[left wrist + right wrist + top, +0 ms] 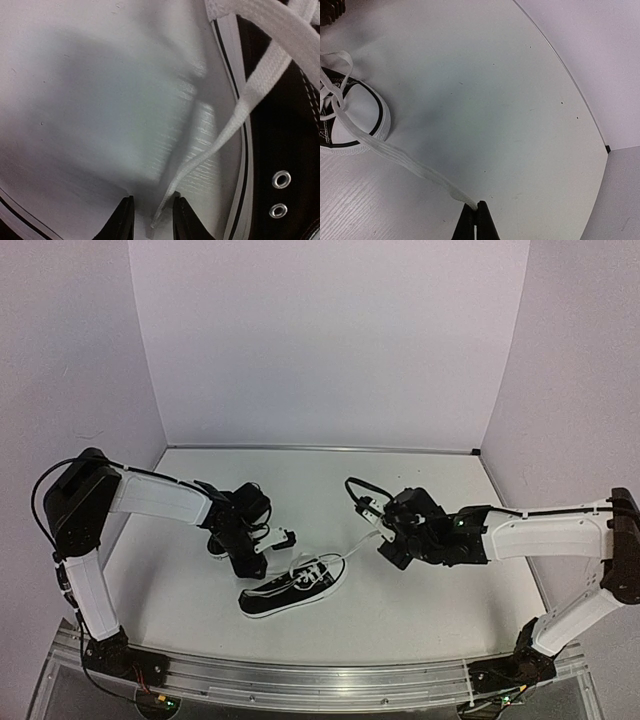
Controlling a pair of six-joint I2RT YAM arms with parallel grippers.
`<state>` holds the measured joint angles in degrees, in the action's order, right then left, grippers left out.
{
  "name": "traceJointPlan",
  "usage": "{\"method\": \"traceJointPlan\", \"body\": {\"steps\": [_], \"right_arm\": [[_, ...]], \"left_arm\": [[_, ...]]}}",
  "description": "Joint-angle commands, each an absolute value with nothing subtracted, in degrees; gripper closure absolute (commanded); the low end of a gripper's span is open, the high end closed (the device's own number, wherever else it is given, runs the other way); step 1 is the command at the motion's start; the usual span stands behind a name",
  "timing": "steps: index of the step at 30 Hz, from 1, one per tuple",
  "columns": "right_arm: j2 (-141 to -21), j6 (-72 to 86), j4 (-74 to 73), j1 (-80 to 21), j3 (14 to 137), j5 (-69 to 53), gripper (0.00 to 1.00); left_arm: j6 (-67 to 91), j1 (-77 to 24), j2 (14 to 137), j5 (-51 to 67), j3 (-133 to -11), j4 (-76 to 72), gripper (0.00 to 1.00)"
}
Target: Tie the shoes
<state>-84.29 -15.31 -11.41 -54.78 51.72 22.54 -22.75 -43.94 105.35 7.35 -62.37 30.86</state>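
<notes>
Lace (395,152) pinched by right tool (476,207); left tool (152,212) spread around other lace tip (167,197); shoe (287,597) cropped in wrist views.

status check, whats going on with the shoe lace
Left fingers open, loose lace end between them. Right fingers shut on other lace end, drawn out from shoe. Nothing blocking in view.

We are looking at a brightly, evenly lit scene, light falling softly from above. Faint grey shadows are pooling on the white table (300,485) beneath the shoe (295,592). The left wrist view is smearing with blur near the lace (240,109); the overhead view is bowing at its edges.
</notes>
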Motion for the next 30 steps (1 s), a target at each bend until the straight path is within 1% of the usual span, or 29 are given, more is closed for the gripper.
{"method": "traceJointPlan", "body": {"steps": [1,8,9,11,12,13,17,22,27,30], "right_arm": [[-83.66,-14.59,-12.22,-54.63,52.74,21.75,1.0],[-82.09,-13.9,-12.48,-54.61,52.85,21.88,1.0],[-81.99,-13.65,-12.58,-54.59,53.0,21.77,1.0],[-81.78,-13.04,-12.78,-54.62,53.59,20.99,1.0],[-81.77,-12.49,-12.92,-54.64,54.02,20.49,1.0],[-81.81,-11.77,-13.1,-54.64,54.57,19.66,1.0],[-82.87,-6.95,-13.8,-54.61,57.88,12.48,1.0],[-86.94,0.64,-13.05,-54.7,60.58,-1.27,1.0],[-90.32,6.07,-10.74,-54.7,58.93,-8.91,1.0],[-91.52,7.8,-8.68,-54.72,57.15,-10.17,1.0]], "left_arm": [[-23.86,-43.77,107.82,7.17,-63.85,32.02,0.72],[-24.67,-43.78,110.09,8.1,-64.48,33.3,0.72],[-24.88,-43.8,110.22,8.7,-64.51,33.62,0.74],[-24.98,-43.77,110.47,9.19,-64.69,34.19,0.92],[-24.52,-43.78,110.33,8.61,-64.75,34.16,0.98],[-23.8,-43.73,109.81,7.8,-64.69,33.83,1.0],[-18.23,-41.85,104.85,5.7,-63.06,28.88,1.0],[-12.25,-40.41,99.71,3.65,-62.95,27.2,1.0],[-11.53,-40.56,98.5,9.33,-62.37,29.24,1.0],[-10.04,-41.01,95.93,10.65,-59.76,27.11,1.0]]}}
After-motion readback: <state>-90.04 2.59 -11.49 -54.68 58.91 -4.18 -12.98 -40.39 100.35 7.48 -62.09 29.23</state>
